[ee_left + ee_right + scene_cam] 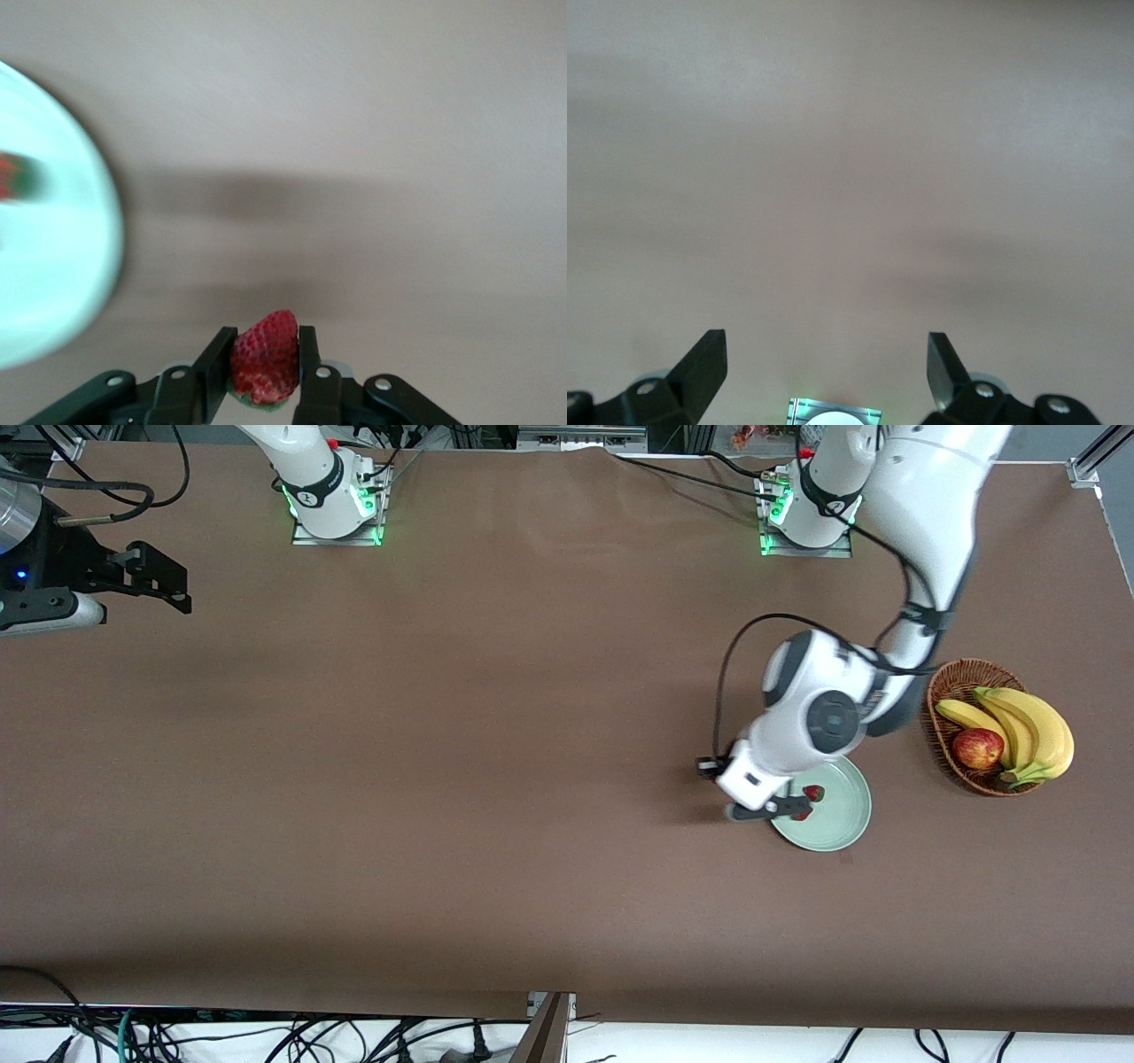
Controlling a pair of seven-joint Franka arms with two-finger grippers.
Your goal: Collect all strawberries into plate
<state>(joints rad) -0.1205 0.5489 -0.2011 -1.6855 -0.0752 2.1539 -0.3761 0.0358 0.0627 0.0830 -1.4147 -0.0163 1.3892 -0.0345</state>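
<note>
Strawberry (264, 359) in left pincer (266, 372), plate (837, 824) rim

Bench (496, 779): a wide surface covered in plain brown matte material, spanning the front view; its brown covering is also seen in both wrist views.

Plate (837, 819): a round, shallow, pale mint-green dish with a raised rim, set directly on the bench toward the left arm's end.

Wicker basket (941, 735): a brown woven basket, placed directly on the bench beside the plate, closer to the left arm's end and slightly farther from the front camera than the plate.

Arm bases: two mounts with green lights, one (335, 514) at the right arm's end, one (804, 527) at the left arm's end, fixed along the bench edge farthest from the front camera.
</note>
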